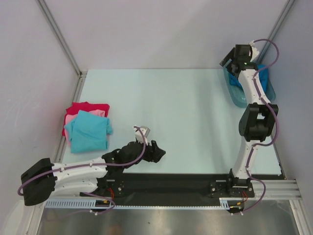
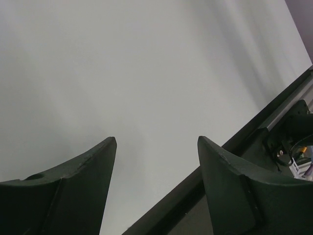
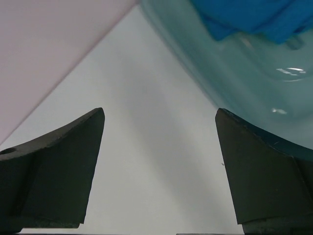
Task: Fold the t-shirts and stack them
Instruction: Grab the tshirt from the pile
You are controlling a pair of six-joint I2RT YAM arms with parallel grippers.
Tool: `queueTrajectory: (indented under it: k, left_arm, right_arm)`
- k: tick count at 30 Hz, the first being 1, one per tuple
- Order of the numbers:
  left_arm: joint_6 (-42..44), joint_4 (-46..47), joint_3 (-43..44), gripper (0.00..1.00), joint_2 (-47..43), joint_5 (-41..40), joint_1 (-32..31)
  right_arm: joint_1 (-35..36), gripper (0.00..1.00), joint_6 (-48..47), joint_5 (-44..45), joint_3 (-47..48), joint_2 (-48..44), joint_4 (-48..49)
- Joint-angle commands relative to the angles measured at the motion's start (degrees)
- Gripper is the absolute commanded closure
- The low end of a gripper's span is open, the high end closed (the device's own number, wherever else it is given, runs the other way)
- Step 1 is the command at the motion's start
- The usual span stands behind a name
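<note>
Three folded t-shirts lie stacked at the table's left edge: a light turquoise one [image 1: 88, 131] on top, a pink one [image 1: 72, 119] under it and a red one [image 1: 89, 105] at the bottom. A medium blue t-shirt [image 1: 262, 74] [image 3: 254, 17] lies crumpled in the teal tray [image 1: 238, 96] [image 3: 244, 78] at the back right. My left gripper [image 1: 157, 152] [image 2: 156, 139] hovers open and empty near the table's front edge, well right of the stack. My right gripper [image 1: 227, 58] [image 3: 160, 111] is wide open and empty, just left of the tray's rim.
The black rail [image 2: 210, 181] along the table's near edge runs under the left fingers. Grey walls close the table at the back and the left, with a metal frame post [image 1: 58, 36] at the back-left corner. The right arm [image 1: 257, 120] reaches over the tray's side.
</note>
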Motion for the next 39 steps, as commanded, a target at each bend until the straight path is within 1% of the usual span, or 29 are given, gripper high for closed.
queueTrajectory:
  k: [1, 3, 6, 11, 13, 17, 18, 22, 26, 28, 31, 34, 36, 39]
  left_arm:
    - [-0.2, -0.4, -0.6, 0.27, -1.2, -1.0, -0.5]
    - [-0.2, -1.0, -0.8, 0.27, -1.6, -1.0, -0.5]
    - [-0.2, -1.3, -1.3, 0.27, -1.8, -0.5, -0.5]
    - [-0.3, -2.6, -2.1, 0.27, -3.0, -0.8, -0.5]
    - [-0.4, -3.1, -2.1, 0.27, -3.3, -0.9, -0.5]
    - [-0.5, -4.6, -1.7, 0.27, -3.9, -1.0, -0.5]
    - [-0.5, -5.0, -1.5, 0.27, -4.1, -1.1, -0.6]
    - [-0.6, -6.7, -1.6, 0.27, -5.3, -1.4, -0.5]
    - [-1.0, -8.7, -1.9, 0.27, -6.5, -1.1, -0.6]
    - [-1.6, -9.6, -2.1, 0.27, -7.9, -1.2, -0.6]
    - [-2.0, -11.7, -2.7, 0.27, -9.9, -2.1, -0.6]
    - [-1.9, -12.8, -2.2, 0.27, -10.5, -2.8, -0.6]
    - [-1.7, -13.3, -1.4, 0.26, -10.1, -2.8, -0.6]
    - [-1.6, -13.4, -0.2, 0.27, -8.9, -2.6, -0.6]
  right_arm:
    - [-5.0, 0.0, -5.1, 10.0, 5.8, 5.0, -12.8]
    - [-7.7, 0.0, -5.8, 12.3, 8.2, 6.9, -14.2]
    - [-10.2, 0.0, -7.7, 13.2, 10.4, 11.1, -15.5]
    - [-14.0, 0.0, -9.6, 11.8, 11.7, 15.9, -14.1]
    - [-15.0, 0.0, -9.7, 9.6, 11.2, 17.0, -12.9]
    - [-15.2, 0.0, -10.0, 6.0, 8.7, 18.6, -8.8]
    - [-15.2, 0.0, -10.1, 4.0, 7.8, 18.6, -7.7]
    - [-15.3, 0.0, -10.2, -0.2, 4.2, 18.3, -0.7]
    - [-15.8, 0.0, -9.0, -4.2, 3.7, 18.9, 3.1]
    - [-16.0, 0.0, -8.4, -4.9, 4.6, 19.9, 4.4]
    - [-16.1, 0.0, -8.4, -5.5, 7.9, 22.7, 3.6]
    - [-16.2, 0.04, -8.3, -5.5, 9.8, 24.7, 2.4]
    - [-16.3, 0.07, -8.0, -5.5, 10.2, 25.9, 2.4]
    - [-16.5, 0.08, -7.9, -5.7, 10.4, 26.6, 2.5]
